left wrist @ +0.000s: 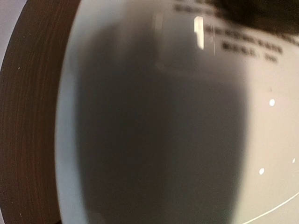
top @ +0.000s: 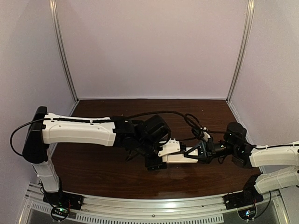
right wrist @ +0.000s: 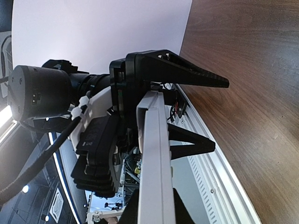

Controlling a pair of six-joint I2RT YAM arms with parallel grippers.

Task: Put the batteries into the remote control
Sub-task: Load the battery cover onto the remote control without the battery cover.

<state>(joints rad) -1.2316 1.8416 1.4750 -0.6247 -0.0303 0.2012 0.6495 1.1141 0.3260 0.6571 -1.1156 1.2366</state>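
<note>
**At the remote control, both grippers meet; no batteries in sight**

Beneath the remote control (top: 183, 159) spreads the dark wooden table (top: 93, 177), and the remote seems to hang clear of the wood, not lie on it. The left arm (top: 79, 130) comes in from the remote's left and the right arm (top: 275, 156) from its right, so the two meet at it nose to nose.

The remote lies flat. The left wrist view is filled by a blurred white face of it carrying lines of small print. This is probably the plain back, turned upward so the battery bay can be reached.

The right gripper (top: 189, 152) is closed down thin on the remote's right end, pinching it through its thickness; that looks like the steadying hold. The left gripper (right wrist: 221, 115) reaches down over the remote's other end with its jaws standing wide. One finger (right wrist: 187, 71) runs along one long edge of the remote. The other finger (right wrist: 192, 145) comes out from behind the remote past the opposite edge, and both tips carry on beyond it toward the wood. Whether those fingers press on the edges or merely straddle them I cannot tell.

The batteries show in none of the views, and no open bay shows either, so loading appears not yet begun.
</note>
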